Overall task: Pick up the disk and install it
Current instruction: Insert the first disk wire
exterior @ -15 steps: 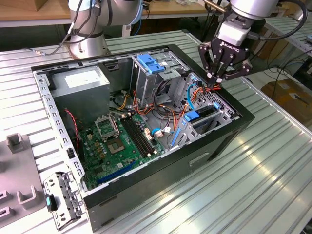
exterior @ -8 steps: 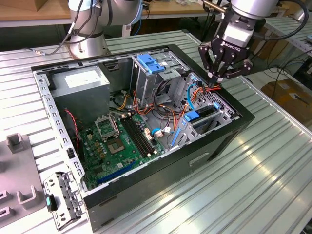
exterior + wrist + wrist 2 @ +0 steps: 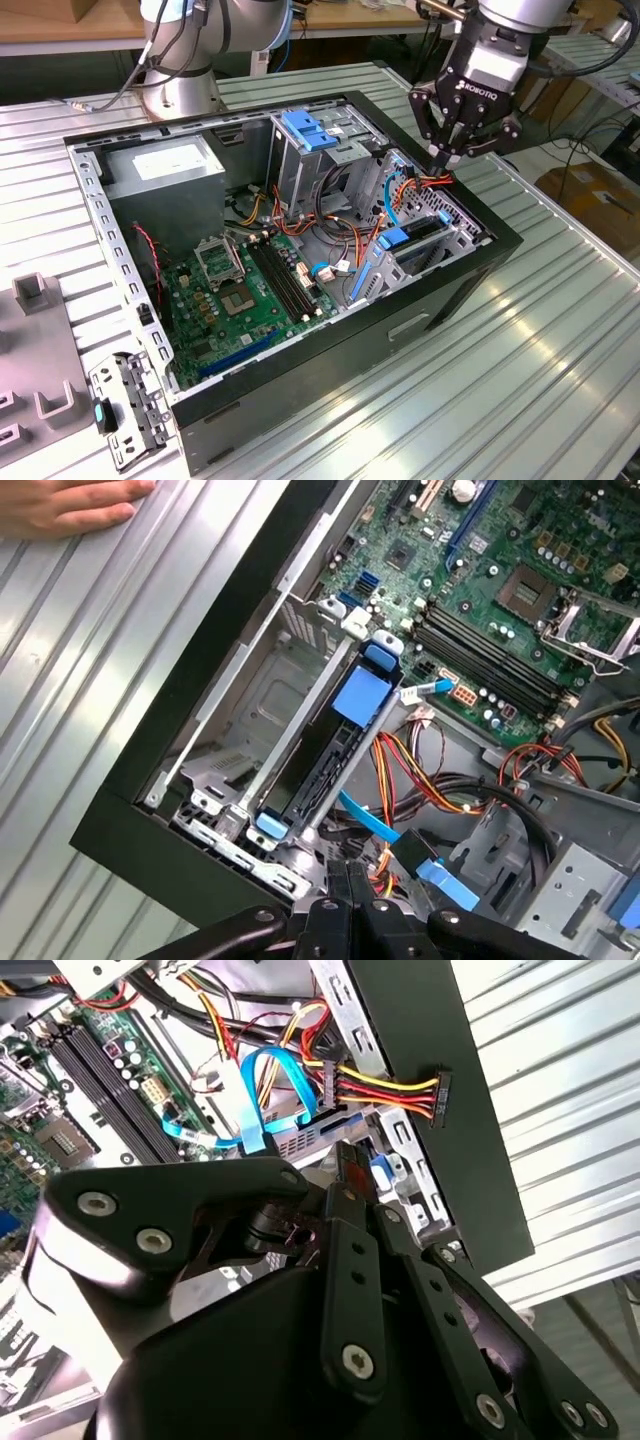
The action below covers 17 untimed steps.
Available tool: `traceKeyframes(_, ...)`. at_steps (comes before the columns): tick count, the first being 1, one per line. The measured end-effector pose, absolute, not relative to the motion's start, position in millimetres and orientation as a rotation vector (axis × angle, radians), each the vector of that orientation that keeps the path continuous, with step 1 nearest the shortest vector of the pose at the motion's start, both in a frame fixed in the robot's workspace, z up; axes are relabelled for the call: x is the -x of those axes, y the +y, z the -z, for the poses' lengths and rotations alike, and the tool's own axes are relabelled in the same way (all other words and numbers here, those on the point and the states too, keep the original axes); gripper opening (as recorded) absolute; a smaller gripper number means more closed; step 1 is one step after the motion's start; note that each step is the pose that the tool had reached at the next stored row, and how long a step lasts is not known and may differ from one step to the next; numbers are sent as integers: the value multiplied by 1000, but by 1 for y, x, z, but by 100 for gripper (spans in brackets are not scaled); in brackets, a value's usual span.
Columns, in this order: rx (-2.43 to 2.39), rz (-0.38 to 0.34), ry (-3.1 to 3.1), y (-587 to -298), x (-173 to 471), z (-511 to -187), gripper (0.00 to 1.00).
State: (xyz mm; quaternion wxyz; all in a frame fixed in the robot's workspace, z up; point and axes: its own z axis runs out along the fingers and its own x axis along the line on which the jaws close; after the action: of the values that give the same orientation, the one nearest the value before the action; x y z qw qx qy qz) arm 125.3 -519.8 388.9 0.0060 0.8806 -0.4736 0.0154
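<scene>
The disk [image 3: 318,770] stands on edge in the drive bay at the case's front corner, with blue plastic rails and a blue tab [image 3: 360,695] along it. In the exterior view the disk [image 3: 418,238] sits at the case's right end. My gripper [image 3: 445,155] hangs just above that corner, over the loose cables, with its fingers closed together and nothing between them. In both wrist views the closed fingertips [image 3: 348,1160] [image 3: 350,878] point down at the bay, a short way off the disk.
A power connector on red, yellow and black wires [image 3: 390,1090] and a blue data cable [image 3: 265,1085] lie loose by the bay. The case [image 3: 450,290] holds a motherboard [image 3: 240,290], a grey power supply [image 3: 165,165] and a blue-latched cage [image 3: 305,130]. A hand [image 3: 70,505] rests on the table.
</scene>
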Motion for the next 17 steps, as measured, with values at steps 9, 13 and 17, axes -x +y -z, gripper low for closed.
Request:
traceKeyframes(9, -2895, -50, -1197, -520, -126, -387, 11)
traceKeyframes(13, -2901, -50, -1181, -519, -137, -386, 11)
traceKeyframes(17, -2904, -50, -1175, -518, -155, -385, 11)
